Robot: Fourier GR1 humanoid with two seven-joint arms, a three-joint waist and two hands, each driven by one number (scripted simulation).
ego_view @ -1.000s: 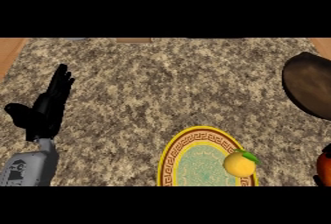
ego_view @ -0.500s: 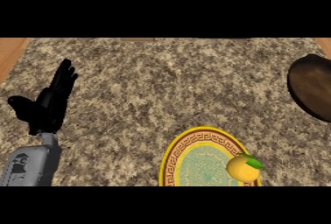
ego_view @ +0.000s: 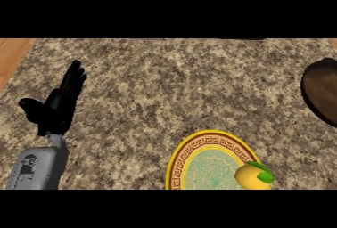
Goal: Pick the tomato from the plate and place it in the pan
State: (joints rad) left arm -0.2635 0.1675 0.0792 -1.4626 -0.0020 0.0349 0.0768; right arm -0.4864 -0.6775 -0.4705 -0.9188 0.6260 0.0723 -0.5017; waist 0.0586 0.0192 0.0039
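The pick is done, by my reading; the tomato has been lifted and the pan holds nothing that I can see, so the carry and release is left. At the far left my left hand [ego_view: 56, 109] rests over the granite counter [ego_view: 178, 84], forearm coming up from the lower edge, fingers straight and pointing away from me, thumb spread out to the side; it holds nothing and touches nothing of the task. Moving right, the yellow-rimmed plate [ego_view: 197, 144] sits at the lower edge, partly cut off by it; on its right portion lies a lemon [ego_view: 253, 176], yellowish with a green leaf on top, resting on the plate and untouched. Further right and well apart from the plate, the dark pan [ego_view: 322, 91] shows only in part at the right edge. My right hand is nowhere in view, so I cannot tell how its fingers stand; I judge it the one holding the tomato.
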